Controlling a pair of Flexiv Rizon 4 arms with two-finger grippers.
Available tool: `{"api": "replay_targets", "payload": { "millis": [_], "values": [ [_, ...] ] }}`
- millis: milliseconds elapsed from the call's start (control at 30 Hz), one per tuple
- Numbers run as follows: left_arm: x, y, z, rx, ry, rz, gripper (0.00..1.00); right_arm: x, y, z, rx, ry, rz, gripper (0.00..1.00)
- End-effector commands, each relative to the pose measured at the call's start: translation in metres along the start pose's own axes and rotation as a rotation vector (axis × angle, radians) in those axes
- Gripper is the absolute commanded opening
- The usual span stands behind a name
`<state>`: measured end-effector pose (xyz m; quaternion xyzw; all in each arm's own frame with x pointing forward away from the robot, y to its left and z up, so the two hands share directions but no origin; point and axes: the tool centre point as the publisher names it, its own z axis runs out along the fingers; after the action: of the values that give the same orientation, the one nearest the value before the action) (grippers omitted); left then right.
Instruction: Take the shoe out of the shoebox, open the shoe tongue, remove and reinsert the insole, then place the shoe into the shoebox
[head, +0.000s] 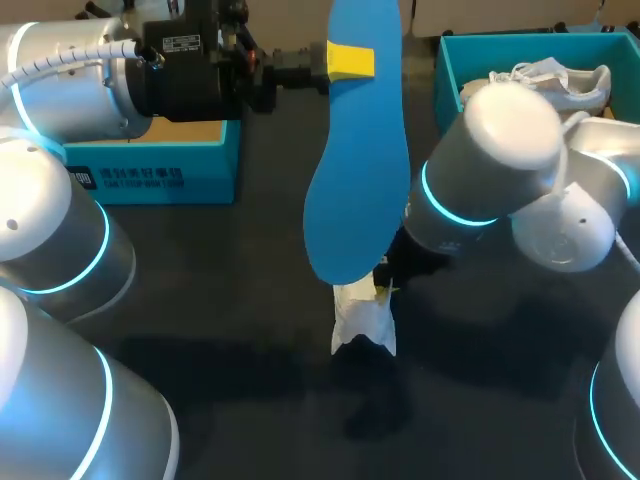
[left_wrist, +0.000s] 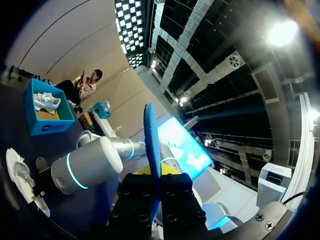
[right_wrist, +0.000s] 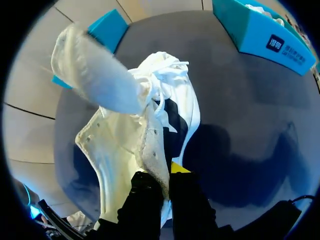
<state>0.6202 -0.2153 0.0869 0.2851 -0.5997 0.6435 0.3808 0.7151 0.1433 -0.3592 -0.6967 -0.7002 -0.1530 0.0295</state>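
Up high in the head view, the left tool pinches the blue insole near one end. The insole hangs down long and flat over the dark bench. Just under its low end, the right tool holds the white shoe; it is hard to tell if the shoe touches the bench. A blue shoebox sits at the far left, by the left arm. A second box sits at the far right with another shoe inside it. From the left wrist, the insole shows as a thin blue edge, squeezed between the two black fingers of the left tool. Past it are the right arm, the white shoe and the second box. From the right wrist, the right tool is closed tight on the edge of the shoe. The laces are loose and the shoe's mouth is open. The shoebox and the second box lie well apart from it.
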Motion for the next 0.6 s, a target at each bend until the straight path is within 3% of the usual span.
{"api": "replay_targets", "payload": {
  "millis": [33, 333, 433, 533, 567, 600],
  "values": [
    [-0.001, -0.001, 0.003, 0.0, 0.002, 0.0, 0.0, 0.006, -0.005, 0.01, -0.022, -0.026, 0.004, 0.0],
    [-0.001, -0.001, 0.003, 0.0, 0.002, 0.0, 0.0, 0.001, -0.005, 0.02, -0.038, -0.007, -0.028, 0.0],
    [-0.001, -0.001, 0.003, 0.0, 0.002, 0.0, 0.0, 0.001, -0.005, 0.019, -0.03, -0.01, -0.028, 0.38],
    [-0.001, -0.001, 0.003, 0.0, 0.002, 0.0, 0.0, 0.001, -0.006, 0.016, -0.032, 0.0, -0.028, 0.51],
    [-0.001, -0.001, 0.003, 0.0, 0.002, 0.0, 0.0, 0.001, -0.007, 0.015, -0.031, 0.007, -0.024, 0.66],
    [-0.001, -0.001, 0.003, 0.0, 0.002, 0.0, 0.0, 0.002, -0.007, 0.013, -0.035, 0.01, -0.029, 0.75]
  ]
}}
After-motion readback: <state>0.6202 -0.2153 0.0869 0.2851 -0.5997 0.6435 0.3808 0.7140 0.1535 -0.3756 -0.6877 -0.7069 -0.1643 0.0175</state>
